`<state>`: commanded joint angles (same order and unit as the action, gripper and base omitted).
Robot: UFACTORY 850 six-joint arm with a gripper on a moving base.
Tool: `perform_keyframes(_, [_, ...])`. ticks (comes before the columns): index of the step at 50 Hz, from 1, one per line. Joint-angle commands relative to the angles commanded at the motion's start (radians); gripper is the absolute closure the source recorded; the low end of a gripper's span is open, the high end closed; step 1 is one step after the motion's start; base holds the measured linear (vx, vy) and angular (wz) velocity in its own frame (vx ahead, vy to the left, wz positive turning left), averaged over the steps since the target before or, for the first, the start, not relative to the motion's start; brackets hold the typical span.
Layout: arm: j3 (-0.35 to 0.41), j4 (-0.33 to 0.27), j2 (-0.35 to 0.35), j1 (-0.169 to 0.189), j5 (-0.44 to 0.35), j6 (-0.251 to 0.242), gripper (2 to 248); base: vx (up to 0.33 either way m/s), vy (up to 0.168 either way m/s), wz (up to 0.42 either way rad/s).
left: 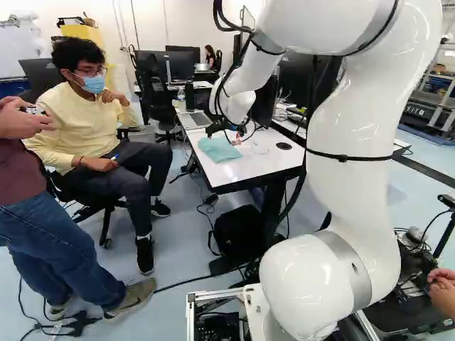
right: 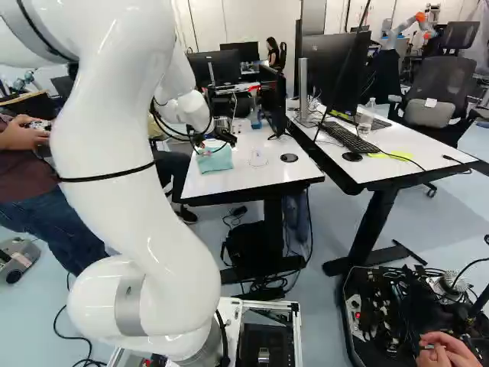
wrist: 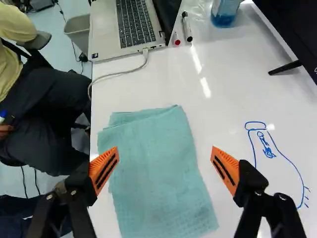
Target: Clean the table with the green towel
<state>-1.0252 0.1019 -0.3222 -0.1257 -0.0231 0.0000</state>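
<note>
Over the white table (left: 249, 168), my gripper (left: 234, 129) hangs above the green towel (left: 219, 149). In the right base view the towel (right: 215, 159) lies at the table's left side, below the gripper (right: 212, 143). The wrist view shows the gripper (wrist: 164, 169) wide open, its orange pads on either side of the folded towel (wrist: 153, 168), nothing gripped. The towel lies flat near the table edge. Blue marker lines (wrist: 277, 153) forming a bottle-like drawing are on the tabletop beside it.
Ahead on the table stand a laptop (wrist: 130, 25) with a cable, a marker (wrist: 186, 27), a blue-liquid bottle (wrist: 224, 13) and a monitor (wrist: 302, 29). A seated person is beside the table's left edge. Another desk (right: 397, 145) stands to the right.
</note>
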Motion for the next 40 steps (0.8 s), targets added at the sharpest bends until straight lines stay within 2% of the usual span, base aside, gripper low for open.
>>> perform_keyframes(21, [-0.108, 0.0, -0.087, 0.021, 0.0, 0.0, 3, 0.0, 0.0, 0.0])
perform_keyframes(40, [-0.121, 0.0, -0.097, 0.023, 0.0, 0.0, 3, 0.0, 0.0, 0.0])
